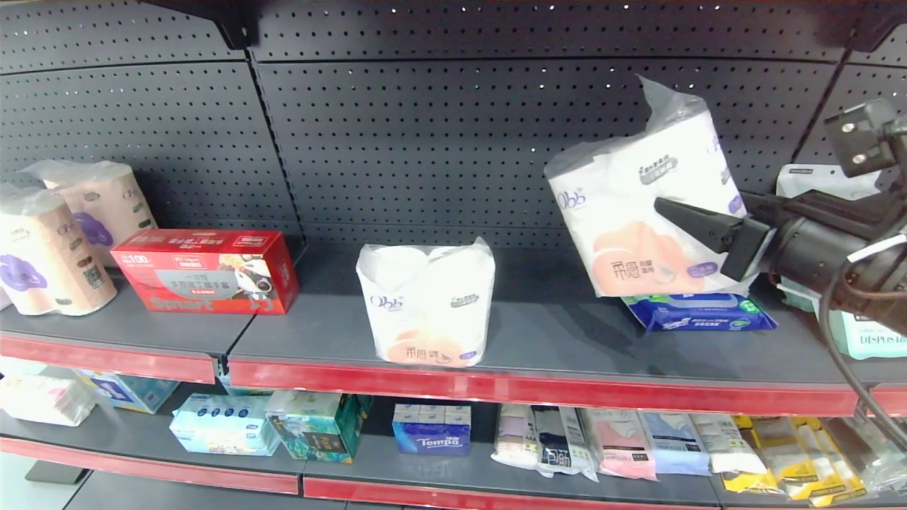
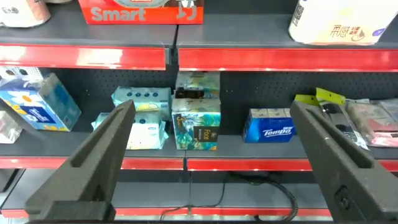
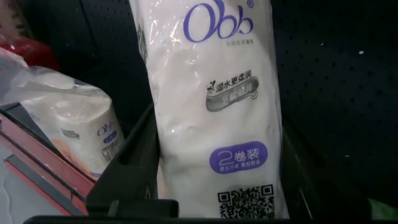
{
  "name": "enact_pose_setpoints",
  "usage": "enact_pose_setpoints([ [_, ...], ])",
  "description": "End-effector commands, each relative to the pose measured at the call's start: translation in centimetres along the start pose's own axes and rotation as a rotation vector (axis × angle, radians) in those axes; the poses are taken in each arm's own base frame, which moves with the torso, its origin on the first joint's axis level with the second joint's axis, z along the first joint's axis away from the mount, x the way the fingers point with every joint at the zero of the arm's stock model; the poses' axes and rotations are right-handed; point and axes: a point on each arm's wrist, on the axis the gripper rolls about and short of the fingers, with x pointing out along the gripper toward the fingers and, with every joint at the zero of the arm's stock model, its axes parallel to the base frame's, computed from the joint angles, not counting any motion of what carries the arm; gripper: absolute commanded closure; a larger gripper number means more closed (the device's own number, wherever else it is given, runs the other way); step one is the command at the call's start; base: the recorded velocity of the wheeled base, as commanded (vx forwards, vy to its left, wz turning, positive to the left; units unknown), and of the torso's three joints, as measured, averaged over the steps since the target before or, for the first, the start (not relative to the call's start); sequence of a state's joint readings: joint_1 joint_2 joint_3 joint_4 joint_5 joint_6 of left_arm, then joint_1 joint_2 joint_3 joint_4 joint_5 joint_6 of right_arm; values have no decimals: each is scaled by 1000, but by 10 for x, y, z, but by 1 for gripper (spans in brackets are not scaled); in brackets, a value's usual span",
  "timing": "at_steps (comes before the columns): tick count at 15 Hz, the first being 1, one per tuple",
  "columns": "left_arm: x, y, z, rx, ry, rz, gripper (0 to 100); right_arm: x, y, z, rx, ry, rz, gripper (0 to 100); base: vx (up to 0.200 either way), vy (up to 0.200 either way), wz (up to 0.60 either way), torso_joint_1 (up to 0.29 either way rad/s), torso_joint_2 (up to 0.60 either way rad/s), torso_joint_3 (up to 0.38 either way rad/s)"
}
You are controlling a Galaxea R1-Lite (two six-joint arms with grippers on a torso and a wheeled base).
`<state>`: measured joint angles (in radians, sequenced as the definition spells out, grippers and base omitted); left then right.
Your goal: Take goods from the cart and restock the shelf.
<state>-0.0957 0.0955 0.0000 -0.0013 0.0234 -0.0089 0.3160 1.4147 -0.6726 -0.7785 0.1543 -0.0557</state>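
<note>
My right gripper (image 1: pixel 698 216) is shut on a white two-roll tissue pack (image 1: pixel 638 205), held tilted in the air above the right part of the upper shelf (image 1: pixel 567 340). In the right wrist view the pack (image 3: pixel 211 106) fills the space between the dark fingers (image 3: pixel 134 155). A second, matching pack (image 1: pixel 425 304) stands upright near the shelf's front edge at the middle, also seen as the pack (image 3: pixel 74 124) beyond the held one. My left gripper (image 2: pixel 211 162) is open and holds nothing, facing the lower shelf (image 2: pixel 186 163).
A blue wipes packet (image 1: pixel 698 313) lies flat right under the held pack. A red box (image 1: pixel 205 271) and pink roll packs (image 1: pixel 49 248) stand at the left, a white and green package (image 1: pixel 864 333) at the far right. Bare shelf lies between the middle pack and the wipes.
</note>
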Motion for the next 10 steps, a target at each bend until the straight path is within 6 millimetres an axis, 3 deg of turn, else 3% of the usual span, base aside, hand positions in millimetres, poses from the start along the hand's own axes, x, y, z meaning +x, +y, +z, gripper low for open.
enact_pose_setpoints([
  [1,0,0,0,0,1,0,0,23,-1,-15,34,35,21,100,0,0,0,0,0,0],
  [6,0,0,0,0,2,0,0,67,-10,-45,94,-19,106,100,0,0,0,0,0,0],
  [10,0,0,0,0,2,2,0,89,-18,-61,109,-4,219,100,0,0,0,0,0,0],
])
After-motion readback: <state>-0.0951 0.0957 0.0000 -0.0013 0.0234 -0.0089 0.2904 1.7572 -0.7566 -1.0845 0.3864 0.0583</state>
